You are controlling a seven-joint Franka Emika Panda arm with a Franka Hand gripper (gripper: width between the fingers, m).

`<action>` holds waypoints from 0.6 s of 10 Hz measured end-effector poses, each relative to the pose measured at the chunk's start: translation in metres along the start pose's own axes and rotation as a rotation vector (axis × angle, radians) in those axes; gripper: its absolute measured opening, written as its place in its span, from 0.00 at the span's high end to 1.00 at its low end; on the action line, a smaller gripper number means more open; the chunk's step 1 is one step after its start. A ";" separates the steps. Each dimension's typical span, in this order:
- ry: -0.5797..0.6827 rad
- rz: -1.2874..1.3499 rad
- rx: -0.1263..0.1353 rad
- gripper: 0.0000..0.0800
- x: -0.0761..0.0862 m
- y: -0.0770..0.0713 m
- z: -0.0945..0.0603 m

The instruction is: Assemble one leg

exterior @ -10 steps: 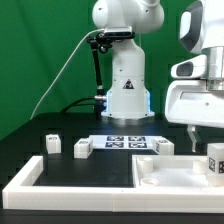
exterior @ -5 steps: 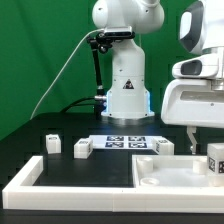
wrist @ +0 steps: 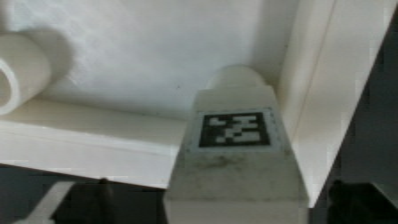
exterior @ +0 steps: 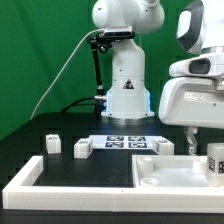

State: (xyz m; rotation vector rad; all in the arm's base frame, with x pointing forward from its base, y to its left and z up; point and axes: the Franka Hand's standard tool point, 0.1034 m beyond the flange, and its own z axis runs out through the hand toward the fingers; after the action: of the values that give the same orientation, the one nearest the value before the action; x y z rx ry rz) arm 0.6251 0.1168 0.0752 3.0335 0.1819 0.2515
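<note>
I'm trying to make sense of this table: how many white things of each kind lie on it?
Small white tagged blocks: 4
Wide white tray: 1
Marker board: 1
Long white border frame: 1
Total: 7

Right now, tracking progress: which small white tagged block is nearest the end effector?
The small white plastic leg at the exterior view's far right, right beside the end effector; the other three blocks stand farther left.
</note>
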 end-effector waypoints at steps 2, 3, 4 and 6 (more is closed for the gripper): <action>0.000 0.000 0.000 0.63 0.000 0.000 0.000; 0.000 0.020 0.001 0.63 0.000 0.000 0.000; 0.000 0.044 0.001 0.63 0.000 0.000 0.000; 0.004 0.160 0.003 0.63 0.000 0.001 0.001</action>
State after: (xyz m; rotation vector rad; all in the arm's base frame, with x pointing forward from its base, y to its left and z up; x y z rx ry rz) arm 0.6254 0.1158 0.0742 3.0535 -0.0612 0.2694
